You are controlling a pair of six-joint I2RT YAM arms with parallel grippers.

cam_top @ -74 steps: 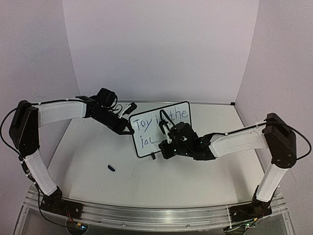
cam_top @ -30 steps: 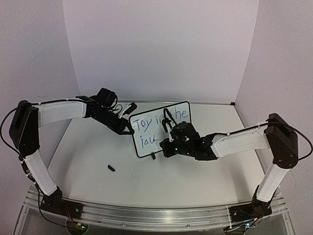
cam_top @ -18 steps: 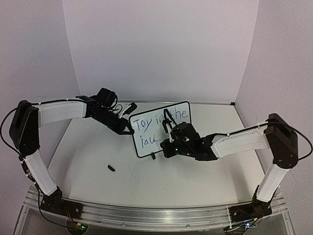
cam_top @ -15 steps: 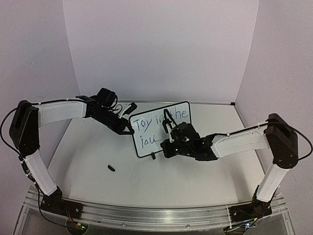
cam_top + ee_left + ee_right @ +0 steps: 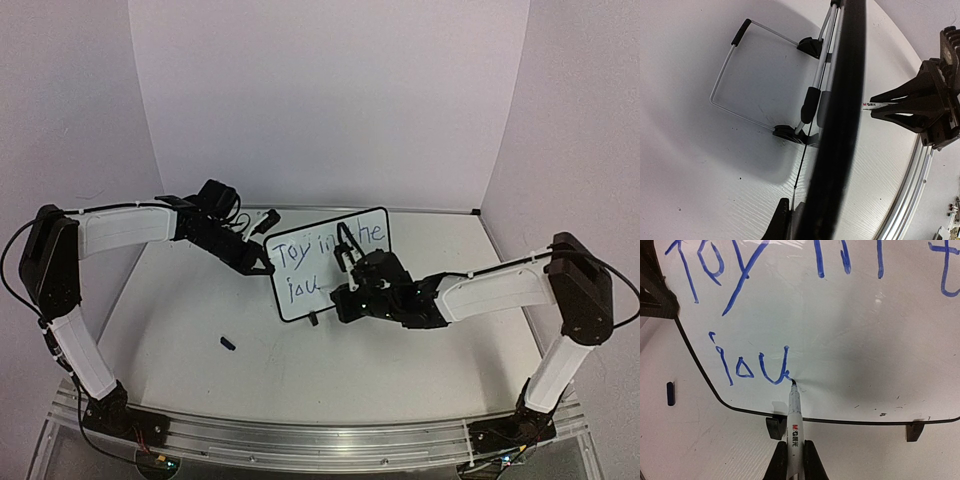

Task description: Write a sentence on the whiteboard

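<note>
The whiteboard (image 5: 345,285) stands upright mid-table on two small black feet (image 5: 776,427). The sentence (image 5: 300,252) is in blue marker: "Toy in the" on the top line and "jou" (image 5: 747,365) below. My right gripper (image 5: 345,292) (image 5: 795,445) is shut on a white marker (image 5: 794,415). Its tip touches the board just right of the "u". My left gripper (image 5: 262,262) (image 5: 792,212) is shut on the board's left edge, seen edge-on as a dark band (image 5: 840,125). The right fingers partly hide the board from above.
A small blue marker cap (image 5: 228,343) (image 5: 670,393) lies on the table in front of the board's left side. A wire stand (image 5: 730,75) props the board from behind. White walls close the back and sides of the table.
The second line has grown from "jo" plus a partial stroke to "jou". The right gripper and marker have shifted slightly right. The left arm and the board have not moved.
</note>
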